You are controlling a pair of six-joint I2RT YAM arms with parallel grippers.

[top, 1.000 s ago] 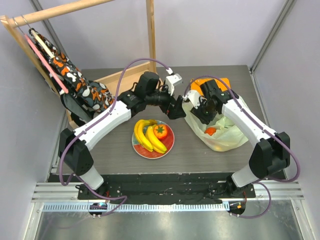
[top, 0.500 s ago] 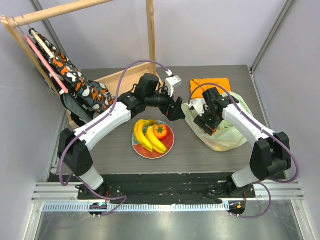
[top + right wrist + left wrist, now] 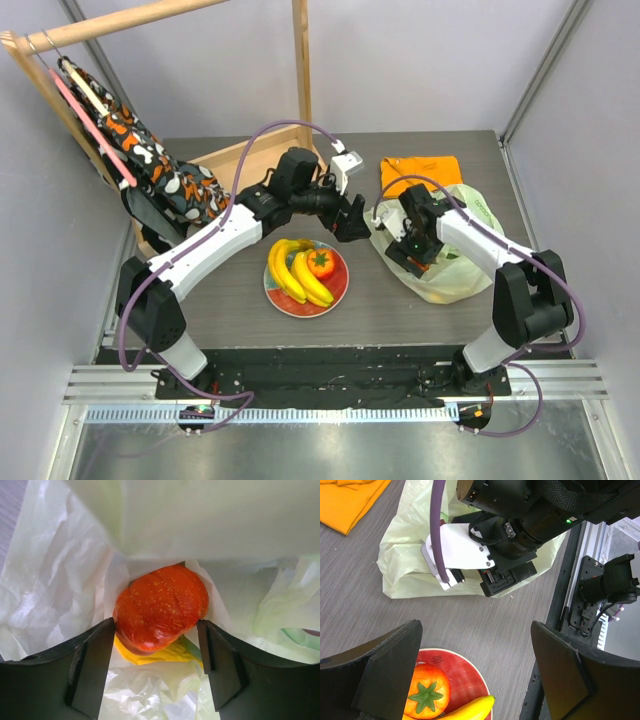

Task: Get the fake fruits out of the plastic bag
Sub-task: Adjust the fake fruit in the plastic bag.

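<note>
Under the left fingers, spread and empty, one plate holds one banana bunch and one green-stemmed fruit. Beyond them on the tabletop, the right fingers stand parted inside the single plastic bag, one orange-red fruit between them. One orange cloth lies beyond.

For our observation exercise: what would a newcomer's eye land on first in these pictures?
A glossy red-orange fruit lies deep in the pale plastic bag at table right, framed by the spread fingers of the right pincer. At table centre, a red plate carries yellow bananas and an orange fruit.
</note>
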